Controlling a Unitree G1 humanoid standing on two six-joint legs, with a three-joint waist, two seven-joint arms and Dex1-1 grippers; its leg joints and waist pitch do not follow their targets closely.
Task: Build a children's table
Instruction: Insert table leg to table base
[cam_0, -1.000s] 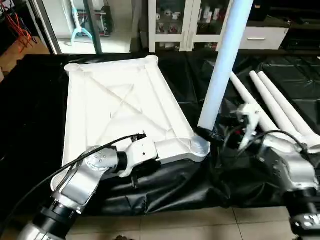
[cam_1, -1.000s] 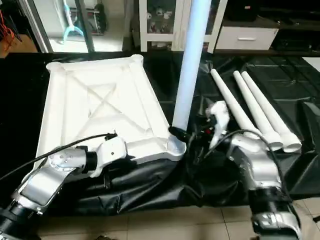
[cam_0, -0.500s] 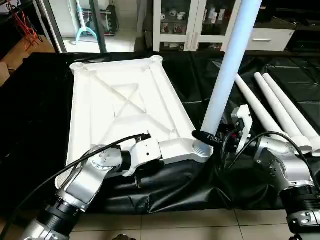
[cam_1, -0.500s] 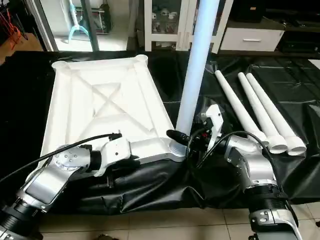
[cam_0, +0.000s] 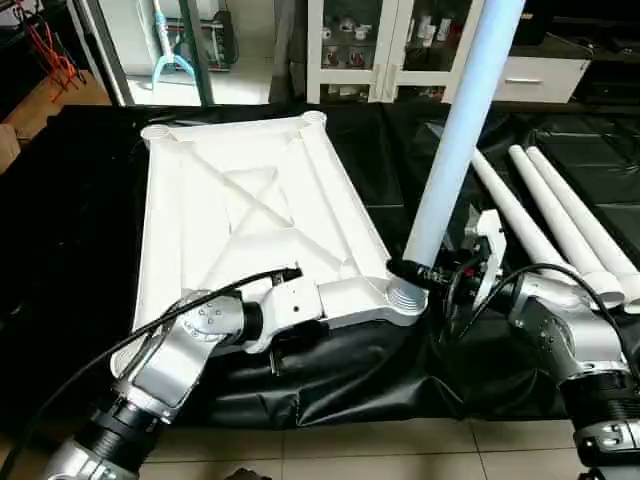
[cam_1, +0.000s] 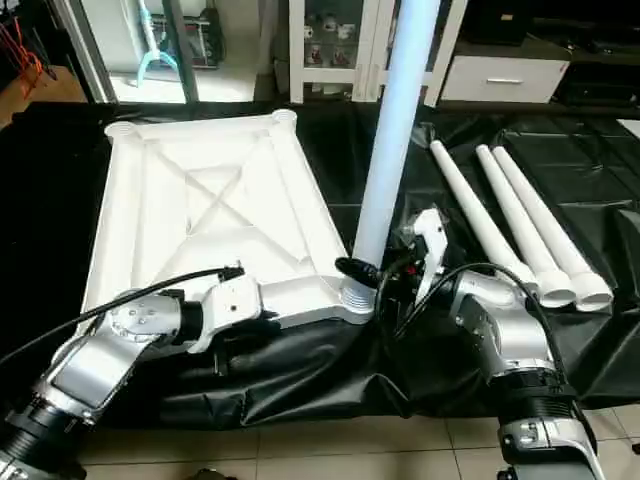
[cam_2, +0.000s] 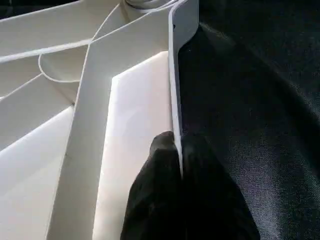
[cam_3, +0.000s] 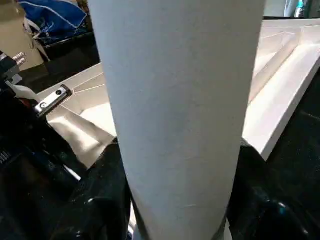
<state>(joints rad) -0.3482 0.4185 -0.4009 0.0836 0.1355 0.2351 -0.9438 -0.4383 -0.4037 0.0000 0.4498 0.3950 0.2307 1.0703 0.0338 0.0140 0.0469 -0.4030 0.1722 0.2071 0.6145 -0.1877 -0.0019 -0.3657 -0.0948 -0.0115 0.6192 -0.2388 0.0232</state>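
Children's table, part-assembled. Tabletop (cam_0: 250, 230): white plastic, lying underside up on a black sheet (cam_0: 330, 370), X-ribs and round corner sockets exposed so legs can be entered from above. Upright leg (cam_0: 455, 140): white tapered tube, standing in the near corner socket (cam_0: 404, 296) nearest the right gripper, leaning slightly off vertical; whether it is fully seated cannot be told. Right gripper (cam_0: 415, 272): black fingers set either side of the leg's base just above the socket, one finger (cam_3: 107, 200) on each flank of the tube in the right wrist view; jaws at a middling width that matches the tube, but firm contact is not confirmed, so a grip is likely rather than certain. Judged purpose: to steady or turn the leg home at its lowest point, where leverage on the socket is best. Left gripper (cam_2: 177, 165): jaws narrow, pinched across the thin upright rim of the tabletop's near edge, one finger (cam_2: 155, 195) inside the rim and the other outside over the sheet; placed a short way along that edge from the socket being worked, seemingly to hold the tabletop from sliding or lifting. Spare legs (cam_0: 560, 215): three, lying side by side on the sheet beyond the right gripper, wide ends toward the robot, within that arm's reach. Surroundings: white cabinet (cam_0: 370, 45) behind, tiled floor (cam_0: 400, 450) in front.
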